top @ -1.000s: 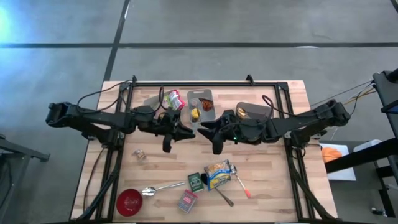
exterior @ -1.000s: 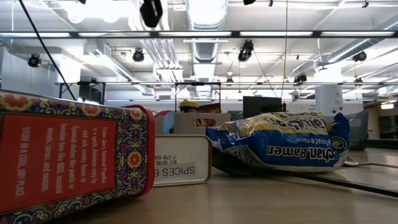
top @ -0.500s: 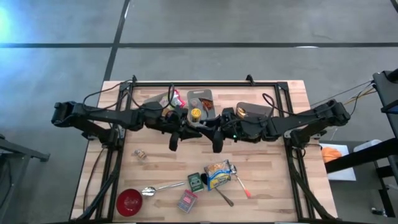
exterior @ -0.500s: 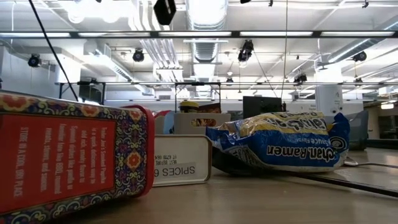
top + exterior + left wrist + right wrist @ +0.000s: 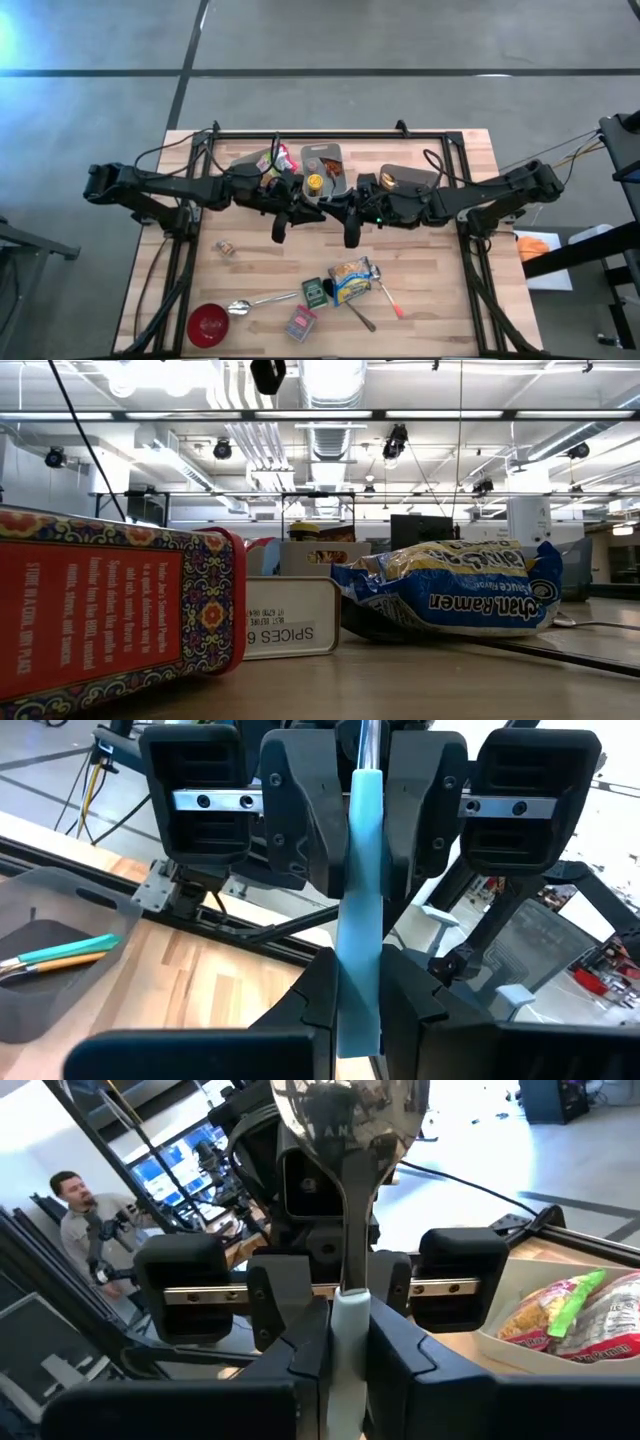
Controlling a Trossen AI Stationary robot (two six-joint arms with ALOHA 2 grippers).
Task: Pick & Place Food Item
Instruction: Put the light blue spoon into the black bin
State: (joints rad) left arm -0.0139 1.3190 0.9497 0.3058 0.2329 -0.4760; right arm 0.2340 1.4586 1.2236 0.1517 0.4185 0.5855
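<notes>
Looking down from above, the left gripper (image 5: 300,207) and right gripper (image 5: 330,207) meet mid-table, above the wood. Left wrist view: both grippers' fingers (image 5: 300,820) are clamped on a pale blue-handled spoon (image 5: 362,910) standing between them. Right wrist view: the same spoon's steel bowl (image 5: 345,1125) rises beyond closed fingers (image 5: 400,1350).
</notes>
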